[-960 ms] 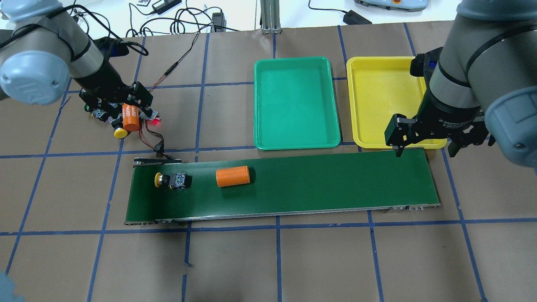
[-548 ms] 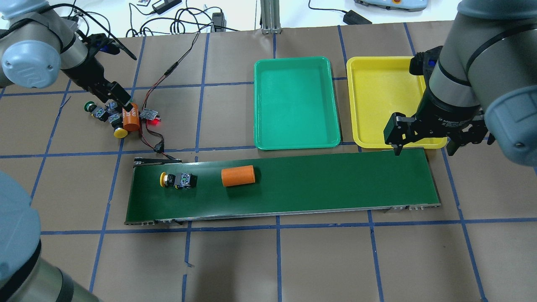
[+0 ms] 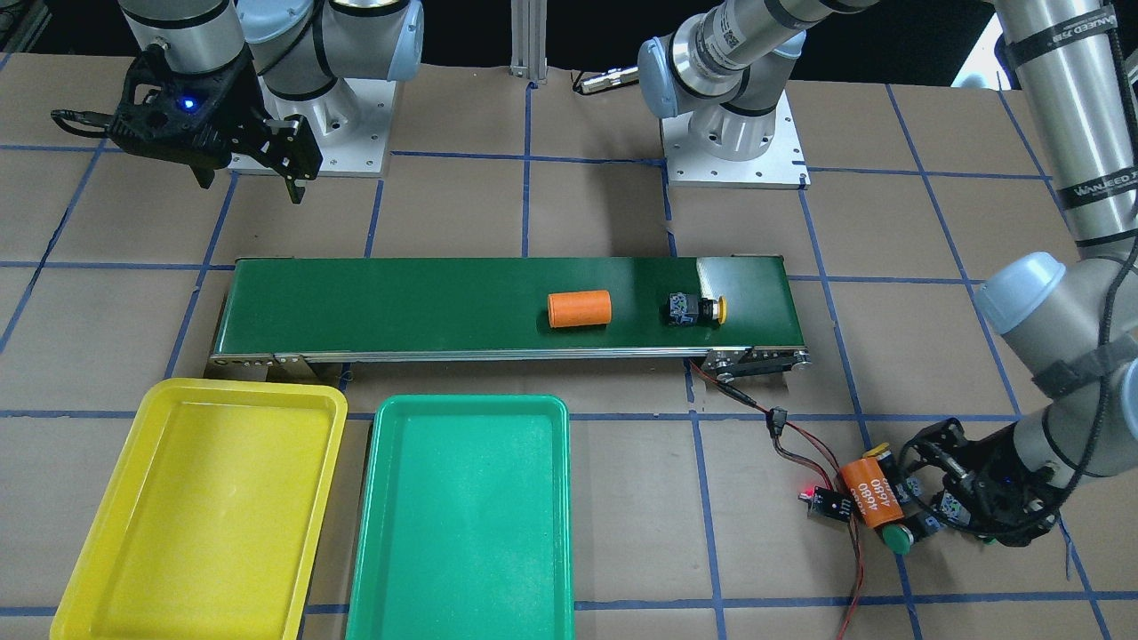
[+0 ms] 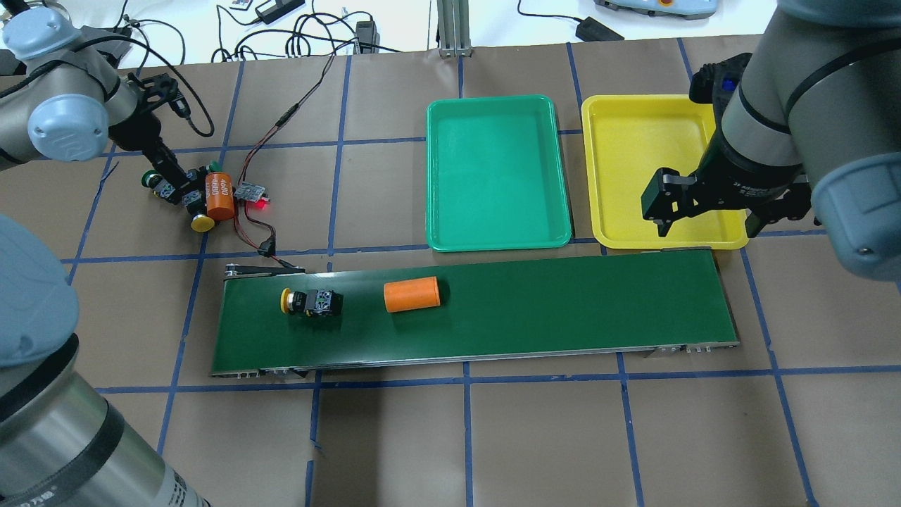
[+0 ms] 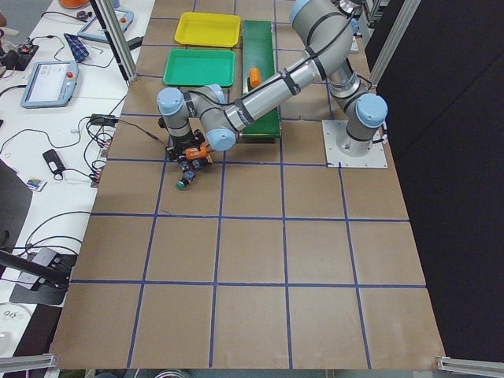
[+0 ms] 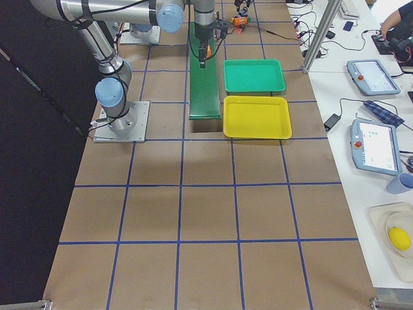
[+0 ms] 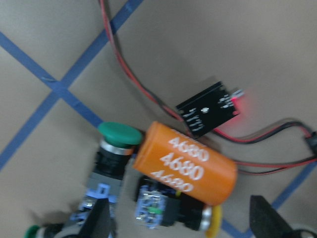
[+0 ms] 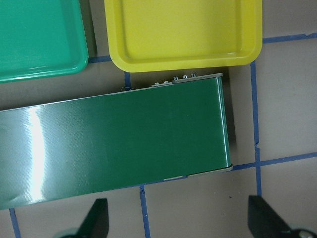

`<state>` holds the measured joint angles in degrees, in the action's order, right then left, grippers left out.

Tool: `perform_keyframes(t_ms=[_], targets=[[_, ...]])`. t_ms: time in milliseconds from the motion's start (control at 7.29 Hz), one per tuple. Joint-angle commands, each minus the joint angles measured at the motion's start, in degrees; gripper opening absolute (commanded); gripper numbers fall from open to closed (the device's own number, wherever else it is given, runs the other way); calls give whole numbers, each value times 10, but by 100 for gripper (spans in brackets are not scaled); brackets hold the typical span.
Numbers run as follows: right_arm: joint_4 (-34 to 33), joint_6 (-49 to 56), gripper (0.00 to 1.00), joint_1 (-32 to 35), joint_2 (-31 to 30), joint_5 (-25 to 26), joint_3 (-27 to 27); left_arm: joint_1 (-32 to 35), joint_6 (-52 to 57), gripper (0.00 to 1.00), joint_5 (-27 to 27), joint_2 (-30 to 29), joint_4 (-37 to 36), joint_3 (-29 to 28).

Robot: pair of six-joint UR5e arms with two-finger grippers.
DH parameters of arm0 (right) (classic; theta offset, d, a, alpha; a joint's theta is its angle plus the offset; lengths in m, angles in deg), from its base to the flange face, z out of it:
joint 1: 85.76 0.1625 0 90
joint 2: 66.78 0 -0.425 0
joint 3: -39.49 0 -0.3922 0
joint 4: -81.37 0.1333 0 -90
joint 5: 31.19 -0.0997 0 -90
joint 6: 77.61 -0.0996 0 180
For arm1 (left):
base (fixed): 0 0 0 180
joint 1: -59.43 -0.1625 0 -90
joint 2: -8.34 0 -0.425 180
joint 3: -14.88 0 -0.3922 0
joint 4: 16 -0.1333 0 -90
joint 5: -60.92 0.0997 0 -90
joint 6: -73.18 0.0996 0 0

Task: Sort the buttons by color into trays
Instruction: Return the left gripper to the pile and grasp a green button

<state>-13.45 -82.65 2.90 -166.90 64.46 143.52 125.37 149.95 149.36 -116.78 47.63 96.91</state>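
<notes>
A yellow-capped button (image 4: 310,301) lies on its side on the dark-green belt (image 4: 563,303), near the belt's left end. By the table's back left, green-capped buttons (image 7: 118,136) and a yellow-capped one (image 4: 203,222) huddle against an orange cylinder (image 7: 185,168). My left gripper (image 7: 183,229) hangs low over this huddle, open, its fingers either side of the yellow-capped button's body and gripping nothing. The green tray (image 4: 496,172) and yellow tray (image 4: 651,165) lie behind the belt with nothing in them. Above the belt's right end my right gripper (image 4: 709,224) stands open and holds nothing.
A second orange cylinder (image 4: 412,295) lies on the belt to the right of the button. A small black circuit board (image 4: 251,191) with a red light and red wires sits beside the huddle. Cables and power bricks lie beyond the table's far edge.
The belt carried the yellow-capped button and the orange cylinder rightward. My left gripper shifted back-left off the cylinder to the huddle's far side. The right gripper moved slightly back, over the belt's right end.
</notes>
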Motion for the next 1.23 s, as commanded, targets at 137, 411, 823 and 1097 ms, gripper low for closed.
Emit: perform_keyframes(t_ms=[137,411,823,1097], targets=[[-8,2,100,0,2,-1,-2,-32,-117,100,-3,-42,-2,-20],[-7,-1,100,0,2,-1,0,-31,-125,100,0,-48,-5,-22],[-9,-1,100,0,3,-2,0,-31,-124,100,6,-51,-44,-26],[-5,-1,100,1,1,-3,0,-25,-127,100,22,-36,-39,-24]])
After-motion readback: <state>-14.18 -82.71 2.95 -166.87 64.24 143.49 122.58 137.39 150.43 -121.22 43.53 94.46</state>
